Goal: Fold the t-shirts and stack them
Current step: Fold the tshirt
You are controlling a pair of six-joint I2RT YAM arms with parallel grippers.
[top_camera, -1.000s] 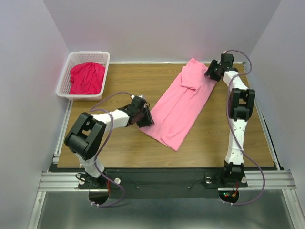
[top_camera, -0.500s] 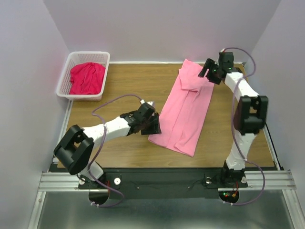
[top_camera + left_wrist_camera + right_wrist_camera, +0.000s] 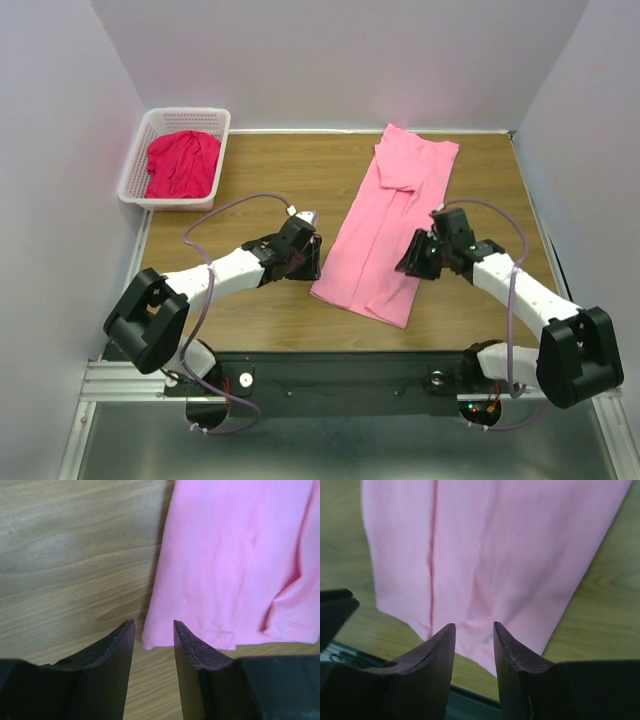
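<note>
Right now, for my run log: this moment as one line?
pink tee: folded lengthwise, flat | red tee: in basket | left claw: open at pink corner | right claw: open over pink hem

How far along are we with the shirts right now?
Done: pink t-shirt lies folded lengthwise into a long strip. In hand: left gripper and right gripper, both open, flank its near end, holding nothing. Left: folding it shorter, then the red t-shirt, crumpled in the basket.

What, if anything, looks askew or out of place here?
The pink t-shirt lies slanted across the table, a sleeve flopped over at its far end. The crimson t-shirt sits crumpled in the basket. Nothing looks damaged.
</note>
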